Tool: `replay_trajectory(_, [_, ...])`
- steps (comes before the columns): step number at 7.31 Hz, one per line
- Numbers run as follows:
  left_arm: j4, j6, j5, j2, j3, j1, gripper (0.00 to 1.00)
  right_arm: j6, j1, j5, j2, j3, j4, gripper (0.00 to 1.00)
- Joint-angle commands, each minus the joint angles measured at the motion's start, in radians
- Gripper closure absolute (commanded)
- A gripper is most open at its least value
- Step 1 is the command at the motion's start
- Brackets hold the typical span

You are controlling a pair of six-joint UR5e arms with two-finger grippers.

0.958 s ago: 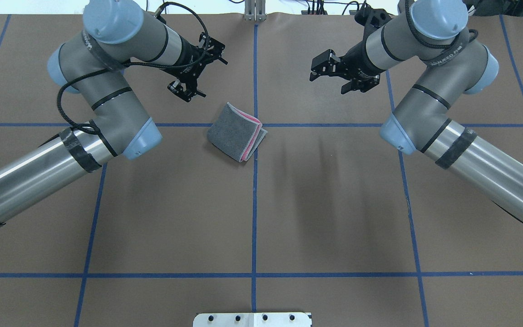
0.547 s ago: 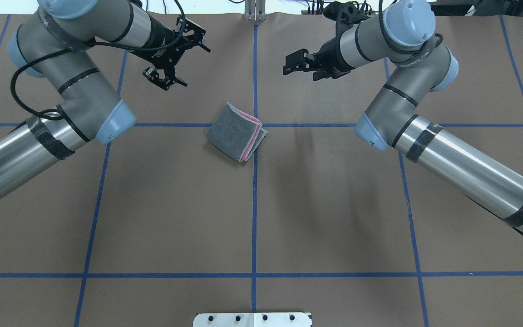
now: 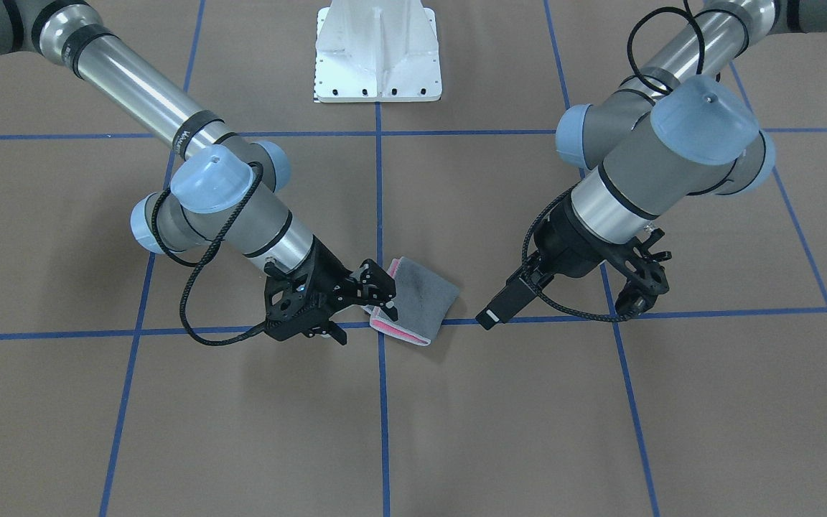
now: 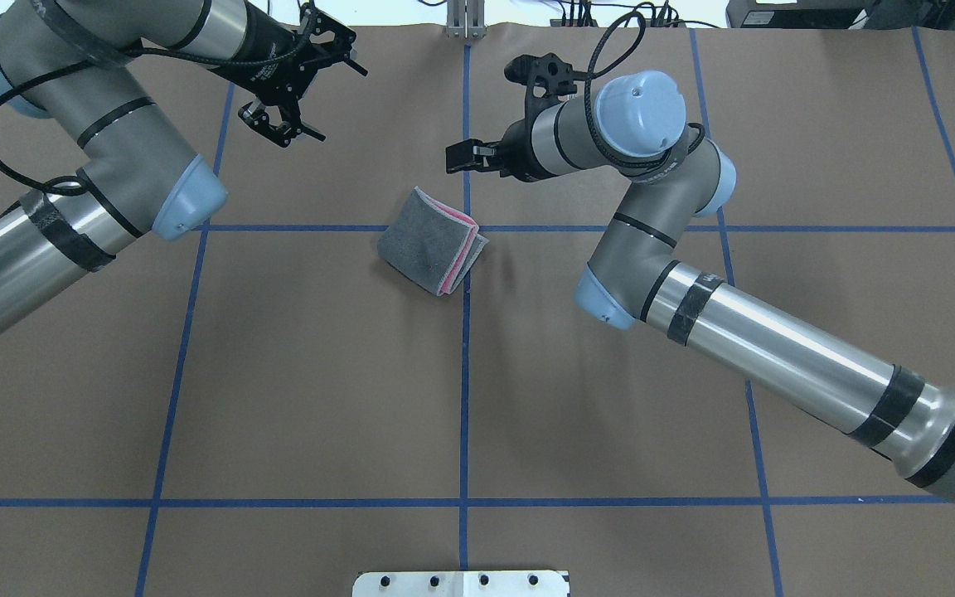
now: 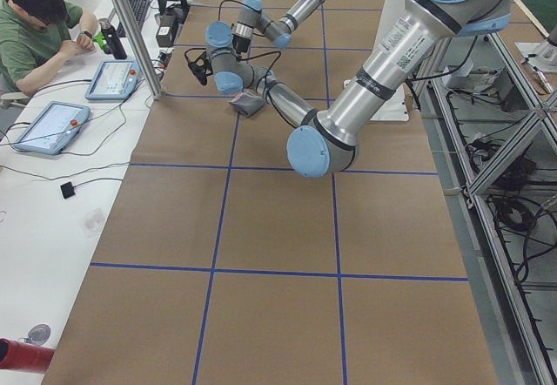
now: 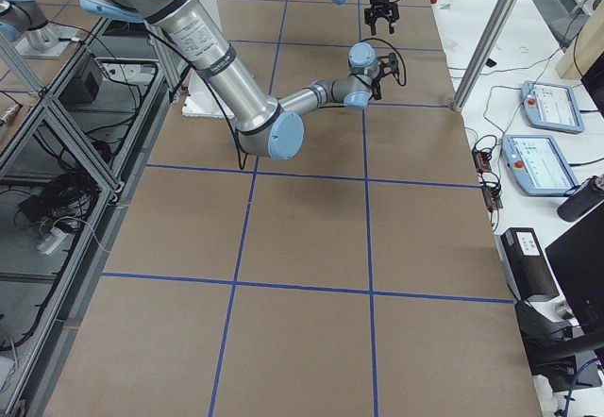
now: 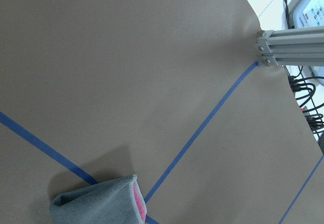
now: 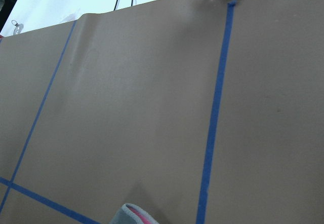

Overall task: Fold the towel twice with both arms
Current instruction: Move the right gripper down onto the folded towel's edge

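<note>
Find towel [image 4: 426,239] on desk [image 4: 320,373] just above frame centre, at crossing of blue tape lines [image 4: 465,373]. Note compact folded square: dark grey face outward, pink-red layers and light hem showing along right edge. Observe left pincer [image 4: 335,101], upper left, released; right pincer [image 4: 462,157], beyond towel's upper right, released, apart from cloth.
</note>
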Motion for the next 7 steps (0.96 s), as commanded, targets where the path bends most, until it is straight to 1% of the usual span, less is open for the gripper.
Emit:
replay_trajectory(1, [0.001,0.026,-0.001,0.01,0.002,0.0,0.0,-0.047,-0.033,-0.019,0.004,-0.022,0.0,0.18])
replay_trajectory(2, [-0.001,0.03,0.002,0.011,0.004,0.0,0.0,-0.09,-0.038,-0.039,0.004,-0.045,0.0,0.18])
replay_trajectory(3, [-0.001,0.028,0.0,0.011,0.002,0.0,0.0,-0.11,-0.038,-0.039,0.009,-0.07,0.0,0.18])
replay_trajectory(4, [-0.001,0.028,0.0,0.011,0.004,0.002,0.0,-0.113,-0.043,-0.037,0.012,-0.079,0.0,0.21])
replay_trajectory(6, [-0.001,0.028,0.002,0.011,0.004,0.002,0.0,-0.113,-0.061,-0.036,0.012,-0.078,0.0,0.31])
replay_trajectory(7, [-0.001,0.03,0.002,0.011,0.004,0.0,0.0,-0.113,-0.069,-0.039,0.012,-0.078,0.0,0.34])
